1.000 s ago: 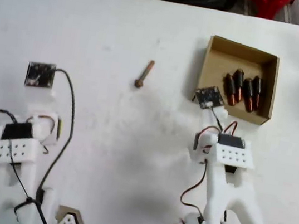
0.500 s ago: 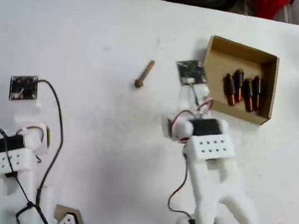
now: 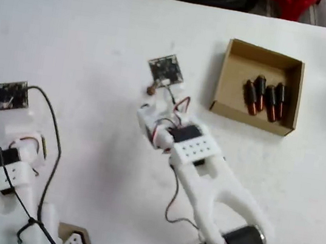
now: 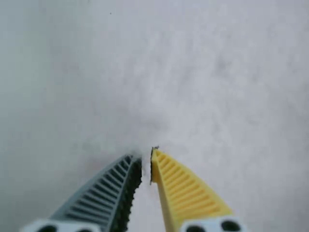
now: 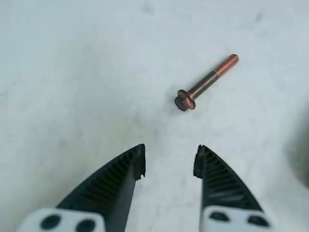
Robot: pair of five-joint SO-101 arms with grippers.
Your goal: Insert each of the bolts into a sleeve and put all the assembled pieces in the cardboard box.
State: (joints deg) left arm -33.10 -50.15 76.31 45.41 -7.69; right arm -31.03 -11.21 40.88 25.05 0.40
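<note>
The right jaws stand open over the tabletop (image 3: 90, 31), near the head of the loose bolt (image 5: 205, 83). The left jaws are closed. Four assembled pieces (image 3: 264, 99) lie inside the cardboard box (image 3: 264, 51).

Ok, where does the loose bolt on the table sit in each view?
High view: the bolt lies left of the cardboard box, its head end peeking out beneath the right arm's wrist camera.
Right wrist view: the bolt lies flat just beyond the open right gripper, head end nearer the gripper.
Left wrist view: bare table ahead of the shut left gripper.
Shared landmark: the white table.
</note>
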